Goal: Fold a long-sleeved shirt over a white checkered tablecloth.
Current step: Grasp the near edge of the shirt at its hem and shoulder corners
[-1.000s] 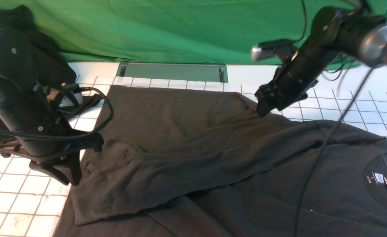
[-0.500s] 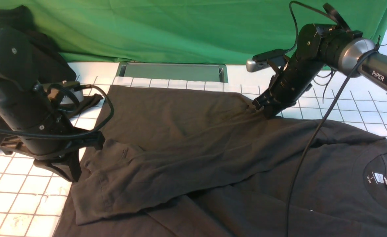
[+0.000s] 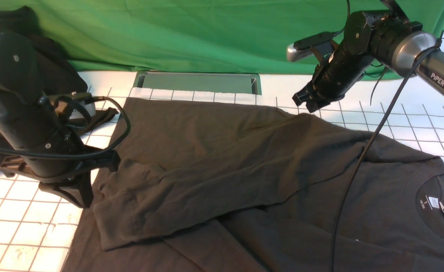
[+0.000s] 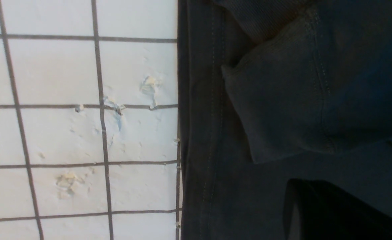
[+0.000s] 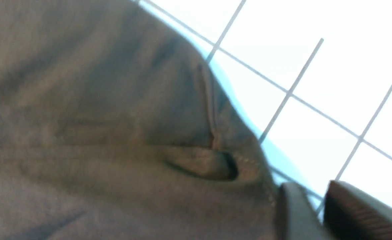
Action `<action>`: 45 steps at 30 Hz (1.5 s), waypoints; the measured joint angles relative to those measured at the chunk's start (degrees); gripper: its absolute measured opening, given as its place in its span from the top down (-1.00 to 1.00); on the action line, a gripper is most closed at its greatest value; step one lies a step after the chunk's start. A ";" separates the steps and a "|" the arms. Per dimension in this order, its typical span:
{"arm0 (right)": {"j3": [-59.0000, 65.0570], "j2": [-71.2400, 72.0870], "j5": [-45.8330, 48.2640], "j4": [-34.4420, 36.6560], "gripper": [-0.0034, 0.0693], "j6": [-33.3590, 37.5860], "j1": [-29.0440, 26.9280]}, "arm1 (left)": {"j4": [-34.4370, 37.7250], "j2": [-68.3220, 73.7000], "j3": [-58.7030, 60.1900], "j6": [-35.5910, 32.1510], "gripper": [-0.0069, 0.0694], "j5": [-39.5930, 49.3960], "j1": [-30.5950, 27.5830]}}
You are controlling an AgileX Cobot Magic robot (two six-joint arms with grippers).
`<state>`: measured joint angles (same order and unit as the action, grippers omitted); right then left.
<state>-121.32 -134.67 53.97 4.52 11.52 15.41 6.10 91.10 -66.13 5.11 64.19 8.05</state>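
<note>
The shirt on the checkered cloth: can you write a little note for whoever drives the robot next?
Left end effector: shut, seems empty, low beside the sleeve cuff.
Right end effector: slightly open, empty, hovering above the far edge of the long-sleeved shirt.
Shirt: spread on the tablecloth, neck label toward the robot's right.
Done: one sleeve laid across the body.
Left: the body is not yet folded; the other sleeve is not clearly visible.

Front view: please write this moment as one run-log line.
dark brownish-black long-sleeved jersey shirt on white checkered tablecloth, sleeve folded across | left gripper shut | right gripper above shirt edge, fingers apart, empty
</note>
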 joint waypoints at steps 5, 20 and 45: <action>-0.07 1.47 5.38 -0.12 -0.34 -0.19 0.00 | -0.09 -1.14 0.12 0.00 0.80 2.10 0.00; 24.42 30.24 15.29 1.84 0.88 -0.83 0.55 | -0.20 -16.08 20.24 3.29 0.75 0.58 0.00; 49.64 46.24 7.92 3.51 0.81 -2.03 15.49 | -1.60 -7.13 33.46 0.95 0.50 -11.45 0.00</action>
<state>-71.69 -88.43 61.88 8.04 9.49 30.90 4.50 83.97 -32.67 6.06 52.73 8.05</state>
